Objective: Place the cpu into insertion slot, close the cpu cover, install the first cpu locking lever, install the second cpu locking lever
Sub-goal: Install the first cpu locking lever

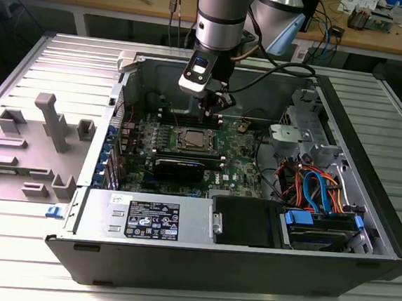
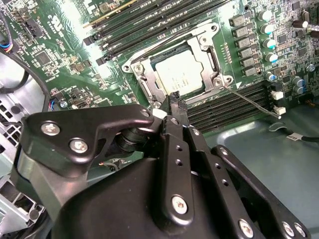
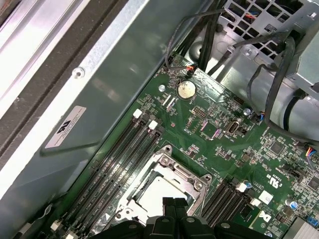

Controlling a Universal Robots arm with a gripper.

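Observation:
The cpu (image 2: 182, 69) lies flat in the insertion slot (image 1: 193, 140), its dull silver top showing through the window of the cpu cover (image 2: 143, 79). The cover lies down over the chip. One thin wire locking lever (image 2: 246, 101) sticks out sideways from a socket corner over the memory slots. Another lever (image 2: 154, 44) runs along the socket's opposite edge. My gripper (image 1: 212, 110) hangs just above the socket's back edge. Its black fingertips (image 3: 168, 203) are pressed together with nothing between them, over the edge of the slot (image 3: 164, 181). In the second wrist view the gripper (image 2: 174, 101) is beside the cover's corner.
The motherboard (image 1: 234, 169) lies in an open computer case (image 1: 370, 148). Long black memory slots (image 3: 117, 159) flank the socket. A black card (image 1: 178, 168) sits in front of it. Coloured cables (image 1: 311, 185) and a drive cage fill the exterior view's right. A grey fixture (image 1: 49, 119) stands at the exterior view's left.

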